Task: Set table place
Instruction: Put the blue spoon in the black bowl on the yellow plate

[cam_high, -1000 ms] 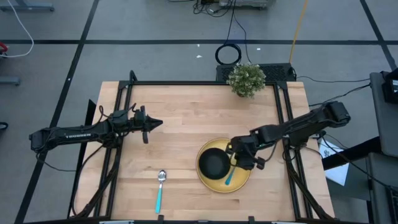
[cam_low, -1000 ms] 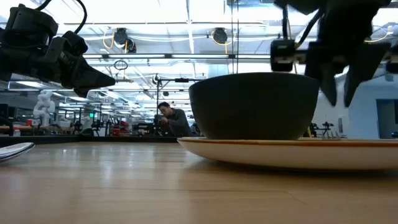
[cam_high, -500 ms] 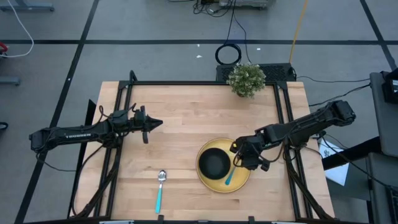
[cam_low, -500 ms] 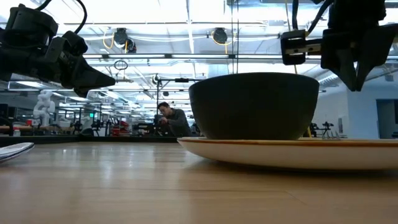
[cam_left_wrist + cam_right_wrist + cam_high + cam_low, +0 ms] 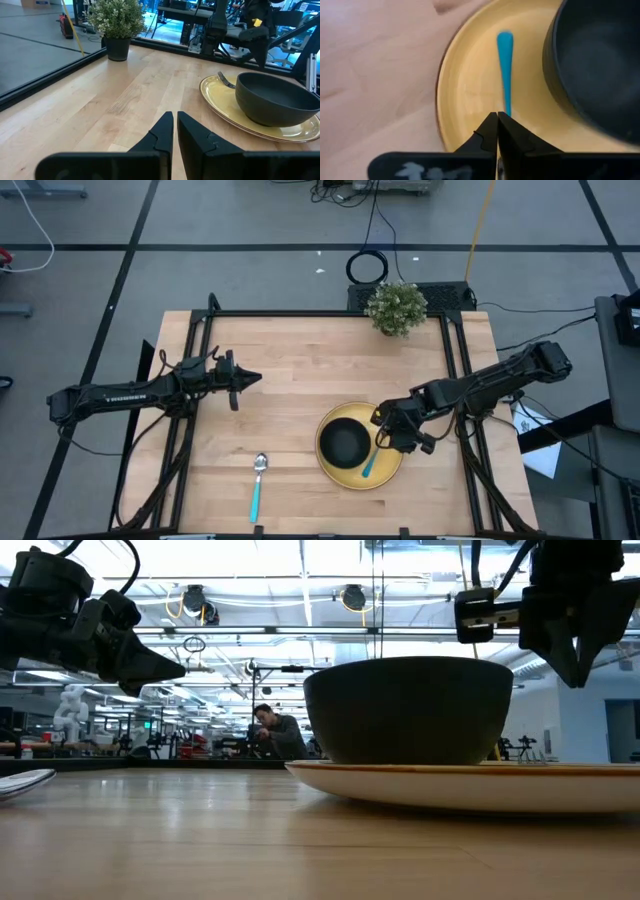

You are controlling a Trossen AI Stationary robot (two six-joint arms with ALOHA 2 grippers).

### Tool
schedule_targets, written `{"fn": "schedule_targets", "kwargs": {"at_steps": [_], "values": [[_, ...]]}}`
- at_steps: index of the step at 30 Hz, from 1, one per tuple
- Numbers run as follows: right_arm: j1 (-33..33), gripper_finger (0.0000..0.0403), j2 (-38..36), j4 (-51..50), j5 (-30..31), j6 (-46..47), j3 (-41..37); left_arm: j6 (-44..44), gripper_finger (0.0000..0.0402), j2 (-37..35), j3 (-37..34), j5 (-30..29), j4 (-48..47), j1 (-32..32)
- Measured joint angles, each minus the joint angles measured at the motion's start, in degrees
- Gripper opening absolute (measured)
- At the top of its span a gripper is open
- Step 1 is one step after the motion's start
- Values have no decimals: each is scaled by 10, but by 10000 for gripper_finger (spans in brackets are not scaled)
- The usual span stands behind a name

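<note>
Likely slippery and light, the fork (image 5: 370, 465) lies on the plate (image 5: 392, 470); grab its handle. Right pincer (image 5: 392, 442) closed, empty; left (image 5: 236, 383) closed.

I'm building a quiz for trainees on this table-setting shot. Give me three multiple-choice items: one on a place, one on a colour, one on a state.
1. Where does the fork lie?
A. On the yellow plate, beside the black bowl
B. Inside the bowl
C. By the potted plant

2. What colour is the handle of the spoon?
A. Red
B. Turquoise
C. Black

3. How is the right gripper?
A. Gripping the bowl
B. Wide open
C. Shut, holding nothing

Answers: 1 A, its handle rests on the plate's rim side; 2 B, seen from above; 3 C, fingers meet above the fork.
</note>
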Motion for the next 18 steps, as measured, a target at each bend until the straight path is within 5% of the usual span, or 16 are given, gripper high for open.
{"fn": "schedule_targets", "kwargs": {"at_steps": [5,18], "values": [[-3,0,-13,-82,66,60,54,2,28,0,0,0,0,0],[-43,0,-168,-23,65,194,58,2,28,0,0,4,0,0]]}}
